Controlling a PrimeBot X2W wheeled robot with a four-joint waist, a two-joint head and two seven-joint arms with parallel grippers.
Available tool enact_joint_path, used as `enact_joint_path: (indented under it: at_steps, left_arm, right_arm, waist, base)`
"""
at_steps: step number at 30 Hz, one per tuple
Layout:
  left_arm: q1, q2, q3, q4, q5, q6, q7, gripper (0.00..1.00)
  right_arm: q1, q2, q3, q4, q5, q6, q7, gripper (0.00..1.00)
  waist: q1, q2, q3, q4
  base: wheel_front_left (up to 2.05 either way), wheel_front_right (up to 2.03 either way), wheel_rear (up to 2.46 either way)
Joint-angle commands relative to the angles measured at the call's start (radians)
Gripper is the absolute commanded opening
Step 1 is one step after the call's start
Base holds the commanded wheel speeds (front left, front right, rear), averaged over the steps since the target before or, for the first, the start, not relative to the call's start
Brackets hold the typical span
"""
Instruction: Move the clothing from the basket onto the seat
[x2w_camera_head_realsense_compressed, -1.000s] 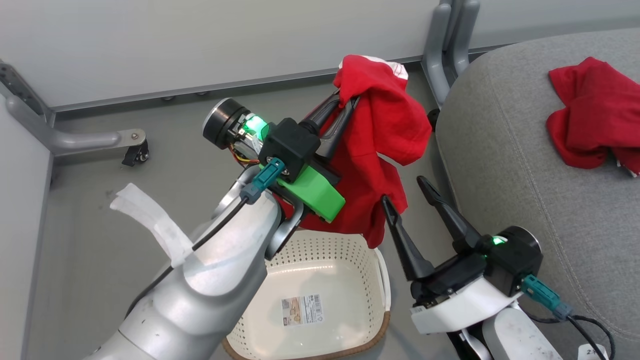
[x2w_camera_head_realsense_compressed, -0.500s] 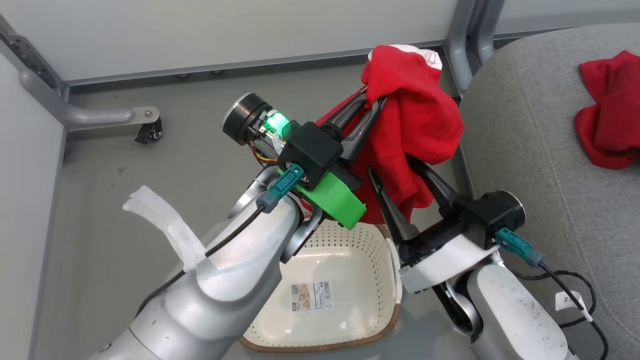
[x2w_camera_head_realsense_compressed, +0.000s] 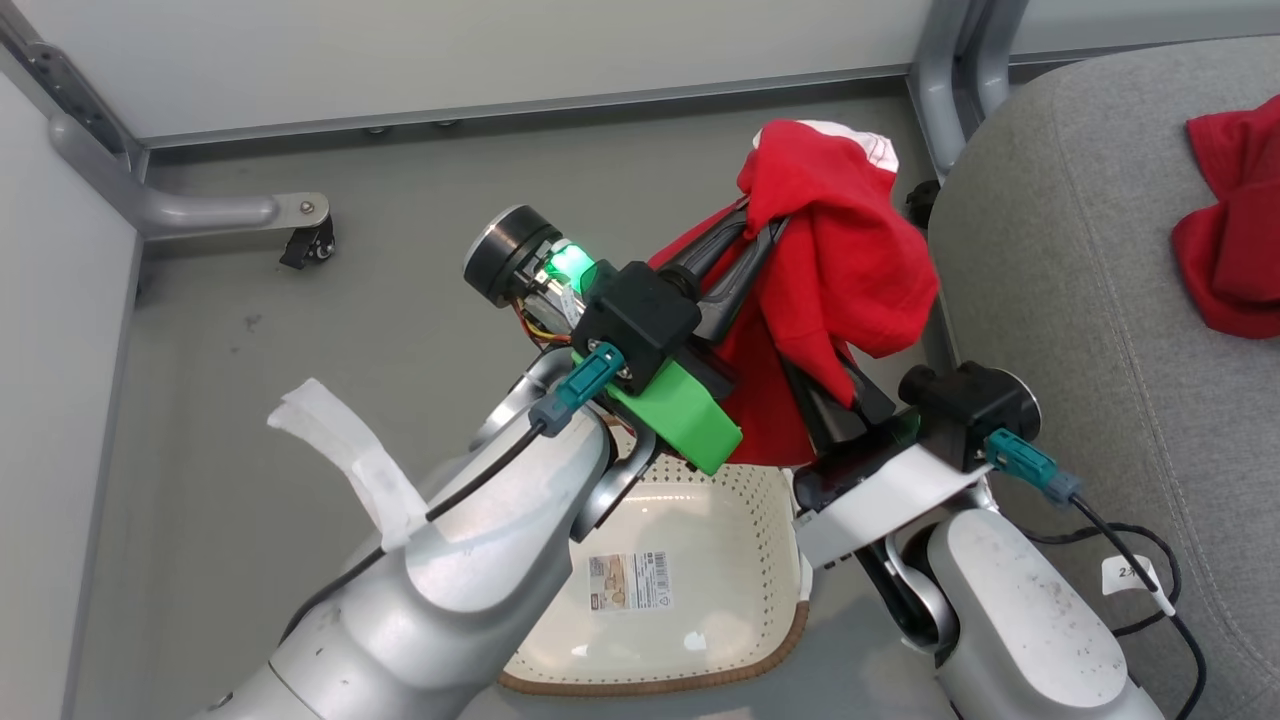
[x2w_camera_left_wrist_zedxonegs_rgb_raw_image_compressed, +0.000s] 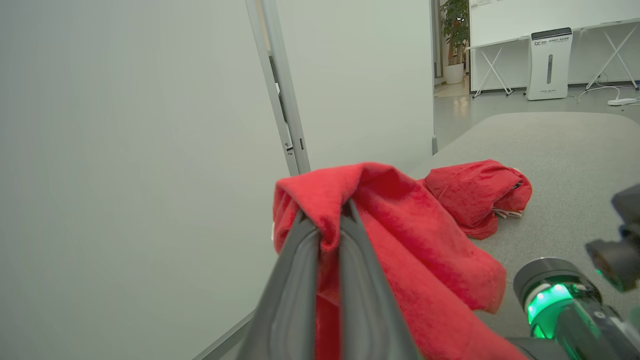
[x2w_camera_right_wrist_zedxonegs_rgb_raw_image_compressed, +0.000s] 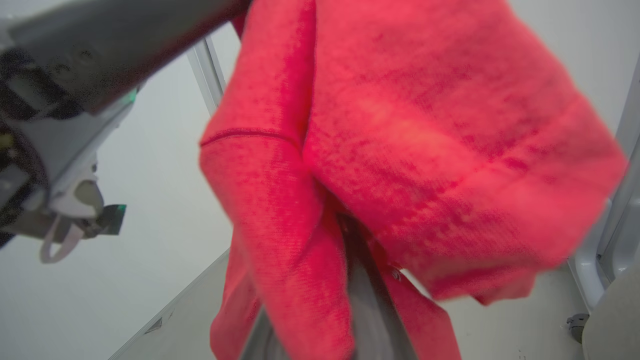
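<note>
Head view: the left gripper is clenched on the upper fold of a red garment. The cloth has a white patch at its top and hangs down from the fingertips. Below and just right of it, the right gripper has its two dark fingers pressed together, reaching up into the garment's hanging lower part and pinching it. So both grippers hold the same piece. The basket stands on the floor beneath both grippers, and the paper label on its bottom is bare. The seat lies to the right of the right gripper. A second red garment rests on it, well apart from the gripper. A strip of white tape sticks out from the left forearm.

Left wrist view: the left gripper has its fingers closed side by side. The red garment is folded over their tips and falls to the right. Beyond it, the second red garment sits bunched on the grey seat.

Right wrist view: the red garment hangs directly over the right gripper. It covers most of the fingers, which show as one grey strip with cloth on both sides.
</note>
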Motion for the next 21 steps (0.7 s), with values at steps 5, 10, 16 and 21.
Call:
enact_joint_path:
  at_steps: [5, 10, 16, 21]
  left_arm:
    - [0.014, -0.001, 0.007, 0.024, -0.005, 0.014, 0.000, 1.00]
    - [0.020, -0.001, 0.003, 0.030, -0.002, 0.007, 0.000, 1.00]
    - [0.025, -0.002, 0.007, 0.024, -0.003, 0.002, 0.000, 1.00]
    - [0.038, -0.002, 0.011, 0.023, 0.000, 0.003, 0.000, 1.00]
  right_arm:
    - [0.016, -0.003, -0.003, -0.008, -0.004, -0.001, -0.003, 0.00]
    - [0.020, -0.003, -0.012, -0.010, -0.004, -0.001, -0.003, 0.00]
    - [0.024, -0.003, -0.025, -0.010, -0.005, -0.001, -0.003, 0.00]
    - [0.034, -0.003, -0.048, -0.015, -0.017, -0.001, -0.003, 0.00]
  waist:
    - [0.0000, 0.0092, -0.002, -0.007]
    - [0.0000, 0.0092, -0.004, -0.009]
    - [0.0000, 0.0092, -0.003, -0.009]
    - [0.0000, 0.0092, -0.006, -0.022]
  base:
    - [0.00, 0.00, 0.00]
    - [0.00, 0.00, 0.00]
    - [0.00, 0.00, 0.00]
    - [0.00, 0.00, 0.00]
